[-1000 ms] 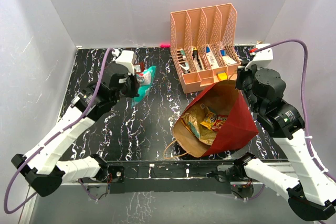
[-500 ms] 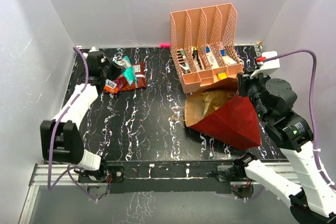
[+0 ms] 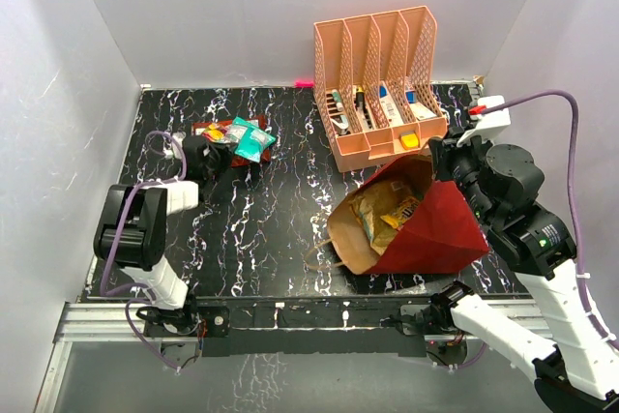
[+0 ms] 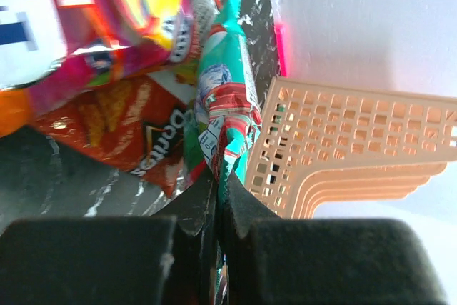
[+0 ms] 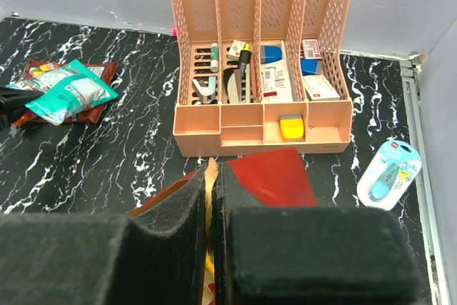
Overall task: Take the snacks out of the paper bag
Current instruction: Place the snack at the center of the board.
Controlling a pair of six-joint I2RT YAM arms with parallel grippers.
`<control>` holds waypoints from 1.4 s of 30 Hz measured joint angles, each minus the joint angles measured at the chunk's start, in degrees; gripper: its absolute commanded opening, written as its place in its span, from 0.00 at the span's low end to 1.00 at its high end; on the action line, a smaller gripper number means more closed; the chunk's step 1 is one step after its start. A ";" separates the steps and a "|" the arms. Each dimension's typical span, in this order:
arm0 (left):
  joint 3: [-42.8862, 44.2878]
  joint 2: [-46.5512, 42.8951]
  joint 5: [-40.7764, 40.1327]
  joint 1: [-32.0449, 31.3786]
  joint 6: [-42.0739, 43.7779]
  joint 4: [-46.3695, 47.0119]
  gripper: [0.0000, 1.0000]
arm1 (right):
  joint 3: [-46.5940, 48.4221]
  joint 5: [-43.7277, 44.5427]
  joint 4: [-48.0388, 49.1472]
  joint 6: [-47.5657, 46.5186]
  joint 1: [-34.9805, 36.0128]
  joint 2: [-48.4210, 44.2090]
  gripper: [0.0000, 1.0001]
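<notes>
Black marbled table [image 3: 280,229] lying between white walls, left gripper [image 4: 217,183] clenching teal-green packet [image 4: 227,105] beside far-left snack pile [image 3: 218,131], right gripper [image 5: 212,176] clamping tipped paper bag [image 3: 440,229] by its rim, several packets [image 3: 382,215], count unclear, sitting inside, beside peach organizer [image 3: 377,55].

This is a robotics lab test cell. Plain white panel walls [image 3: 193,16] box in a black, marble-patterned surface [image 3: 280,229] on its left, far and right sides. A left arm [image 3: 135,229] and a right arm [image 3: 542,239], both white and black, are mounted on a metal rail [image 3: 87,316] at the near edge, trailing purple cables [image 3: 551,94].
</notes>
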 measured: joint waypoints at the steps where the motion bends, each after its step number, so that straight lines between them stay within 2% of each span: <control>1: -2.29 0.13 -1.25 -0.02 -1.11 2.69 0.00 | 0.00 -0.17 0.00 0.13 0.00 0.00 0.07; 6: -8.39 2.71 -5.35 0.22 -5.14 11.69 0.00 | 0.02 -0.83 -0.02 0.39 0.02 -0.07 0.07; 16: -8.59 15.47 -8.00 0.90 -13.99 24.90 0.00 | 0.42 -1.18 -0.55 0.83 0.02 -0.07 0.07; 31: -2.56 17.99 -8.20 1.05 -18.14 25.59 0.01 | 0.52 -2.08 -0.83 1.22 0.02 0.15 0.07; 37: 0.90 19.54 -7.76 1.05 -19.04 23.15 0.11 | 0.52 -2.12 -0.81 1.25 0.02 0.20 0.07; 42: 0.31 20.31 -6.56 1.07 -19.19 20.31 0.32 | 0.52 -2.25 -0.83 1.22 0.02 0.13 0.07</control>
